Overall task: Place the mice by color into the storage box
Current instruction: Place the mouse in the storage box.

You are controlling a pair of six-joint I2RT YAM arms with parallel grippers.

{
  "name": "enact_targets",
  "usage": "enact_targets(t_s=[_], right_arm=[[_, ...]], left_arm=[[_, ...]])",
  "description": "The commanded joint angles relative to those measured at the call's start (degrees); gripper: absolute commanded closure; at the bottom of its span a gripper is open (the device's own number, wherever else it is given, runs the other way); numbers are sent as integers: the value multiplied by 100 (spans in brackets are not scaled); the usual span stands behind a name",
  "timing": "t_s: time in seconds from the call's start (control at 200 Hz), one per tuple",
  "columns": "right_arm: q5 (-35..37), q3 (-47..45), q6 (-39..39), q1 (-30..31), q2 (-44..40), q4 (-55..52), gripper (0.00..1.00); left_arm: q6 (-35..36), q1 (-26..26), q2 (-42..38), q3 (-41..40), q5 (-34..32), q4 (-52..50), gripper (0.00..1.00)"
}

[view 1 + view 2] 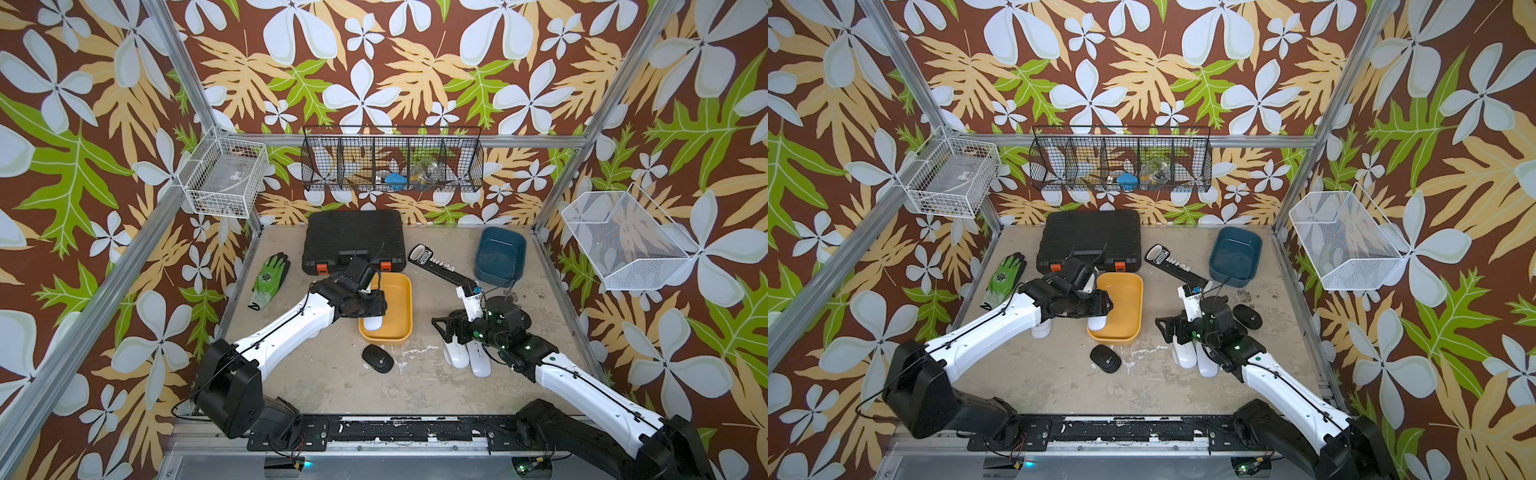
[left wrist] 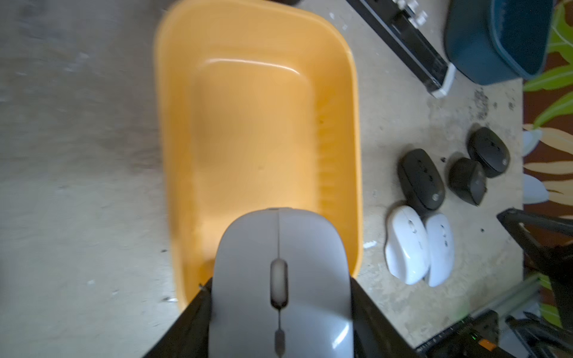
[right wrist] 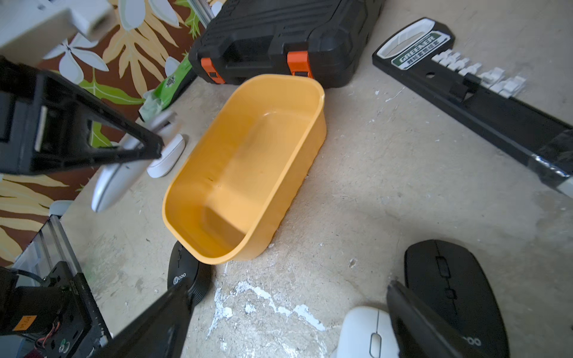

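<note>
Currently the left end effector [image 2: 280,288] pinches a white mouse [image 1: 372,323] by its sides over the yellow tub's [image 1: 409,303] 6 o'clock end, near its rim. Let go here, the glossy shell may catch that rim and tip out toward the black mouse [image 1: 377,358] on the table [image 1: 332,386]. The right end effector [image 3: 288,286] hangs spread wide at 4 o'clock, over two white mice [image 1: 457,355].

left gripper [image 2: 279,294] grips white mouse [image 2: 280,279], lower centre | yellow box [image 2: 355,124] fills centre | right: two white mice [image 2: 418,248], three black mice [image 2: 420,179]
</note>
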Motion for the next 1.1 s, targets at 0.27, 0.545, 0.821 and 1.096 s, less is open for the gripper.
enact_targets(t_s=[0.27, 0.545, 0.821, 1.096], right_arm=[[156, -117, 40, -48, -595, -487, 0], [163, -178, 26, -48, -699, -507, 0], [171, -225, 36, -48, -662, -452, 0], [170, -269, 44, -46, -636, -391, 0]], left_arm=[[-179, -347, 1514, 370, -53, 682, 50], [-341, -382, 1795, 29, -142, 1012, 49], [-502, -425, 1935, -218, -5, 1400, 42], [-592, -453, 2004, -293, 182, 1572, 25]])
